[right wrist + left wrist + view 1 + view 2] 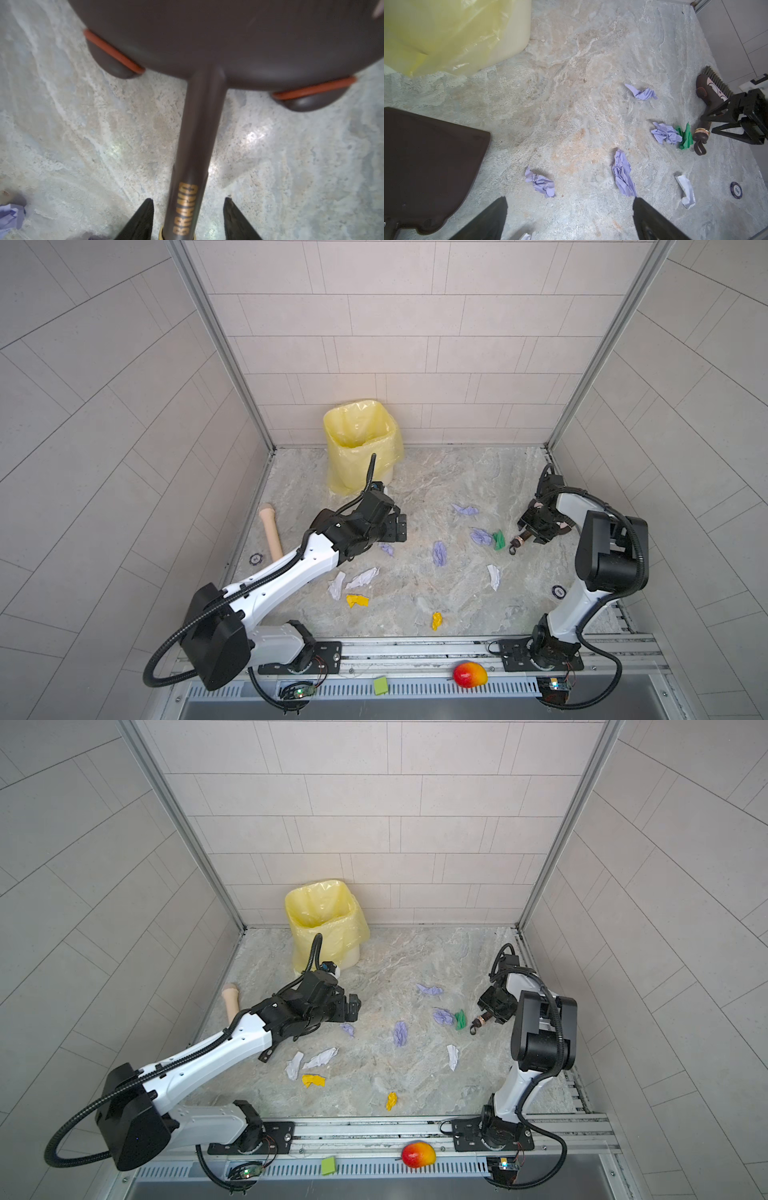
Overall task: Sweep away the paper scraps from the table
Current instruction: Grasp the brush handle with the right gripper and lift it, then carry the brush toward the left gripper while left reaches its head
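Ten paper scraps (439,552), one brush (705,87), one dustpan (425,166)

The table (415,489) is patterned in grey-beige marble with pale veins. The paper scraps (439,552) are coloured lavender, white, yellow and green. The bin liner (357,435) is tinted pale yellow. The brush (197,145) is coloured dark brown, lettered in gold and ringed in orange-red. The dustpan (425,166) is dark brown.

We find the small crumpled paper scraps (439,552) strewn across the middle of the grey-beige marble-patterned table (436,489). Behind them to the left stands the yellow-bagged plastic bin (357,435). Right of them lies the dark brown brush (524,537), and left of them the dark brown flat dustpan (429,166).
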`<state>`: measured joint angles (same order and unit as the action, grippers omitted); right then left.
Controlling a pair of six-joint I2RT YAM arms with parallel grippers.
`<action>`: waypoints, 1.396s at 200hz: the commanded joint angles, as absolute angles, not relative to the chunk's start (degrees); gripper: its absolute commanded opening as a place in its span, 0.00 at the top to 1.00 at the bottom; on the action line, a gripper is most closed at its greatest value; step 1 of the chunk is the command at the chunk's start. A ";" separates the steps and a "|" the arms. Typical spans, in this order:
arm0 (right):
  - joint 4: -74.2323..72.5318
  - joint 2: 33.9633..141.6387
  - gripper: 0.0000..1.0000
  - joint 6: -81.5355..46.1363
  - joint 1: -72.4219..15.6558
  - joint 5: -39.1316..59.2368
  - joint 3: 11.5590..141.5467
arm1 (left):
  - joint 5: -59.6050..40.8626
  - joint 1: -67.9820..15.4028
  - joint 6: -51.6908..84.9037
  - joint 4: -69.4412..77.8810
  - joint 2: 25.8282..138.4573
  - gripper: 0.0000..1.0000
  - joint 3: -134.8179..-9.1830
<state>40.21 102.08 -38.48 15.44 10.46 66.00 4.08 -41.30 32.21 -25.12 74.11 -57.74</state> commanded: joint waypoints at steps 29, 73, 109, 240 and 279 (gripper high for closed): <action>37.48 105.01 0.61 -40.51 15.73 9.46 64.40 | 5.18 -41.58 32.96 -25.14 74.34 0.00 -59.79; 36.46 105.75 0.72 -40.53 15.75 9.05 63.91 | 5.70 -41.64 33.27 -25.73 74.66 0.00 -59.77; 37.71 104.52 1.00 -38.41 15.70 7.34 65.27 | 6.58 -41.62 33.30 -25.75 75.04 0.00 -59.77; 43.08 84.64 1.00 -27.53 8.30 0.16 66.71 | 2.41 -40.25 34.57 -16.77 80.36 0.00 -63.22; 41.88 77.84 1.00 -23.17 0.22 0.78 66.66 | -3.46 -39.18 35.46 -11.95 82.26 0.00 -64.70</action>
